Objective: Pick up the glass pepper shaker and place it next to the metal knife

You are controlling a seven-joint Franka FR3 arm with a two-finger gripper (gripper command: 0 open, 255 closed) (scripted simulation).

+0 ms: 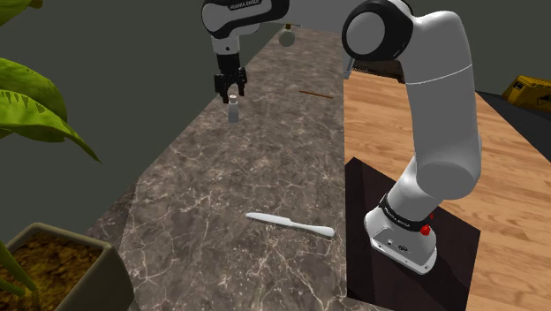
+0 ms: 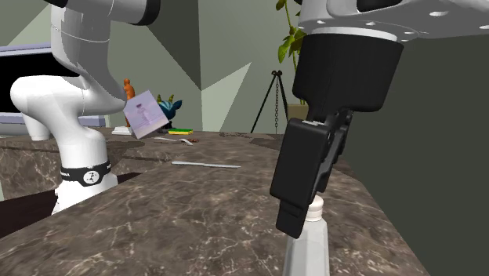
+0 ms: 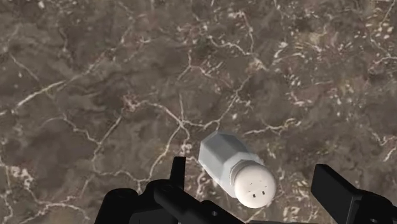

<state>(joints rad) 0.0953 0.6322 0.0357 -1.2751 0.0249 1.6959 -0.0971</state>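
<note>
Hovering our open hand [image 1: 231, 91] over the pale pepper shaker [image 1: 234, 111], which stands on the marbled worktop [image 1: 221, 194] between fingers not touching it, we judge nothing done: grasping, lifting and carrying to the distant knife [image 1: 290, 223] remain.

no legible txt, tiny lettering on arm [image 1: 441, 132] unreadable

A white-veined marble table [image 1: 221, 177] carries a thin brown stick [image 1: 315, 93] near its far end and a small rounded object [image 1: 287, 38] by the far edge. A potted plant [image 1: 106, 278] stands at its near corner. A wooden surface [image 1: 512, 177] borders one long edge.
</note>
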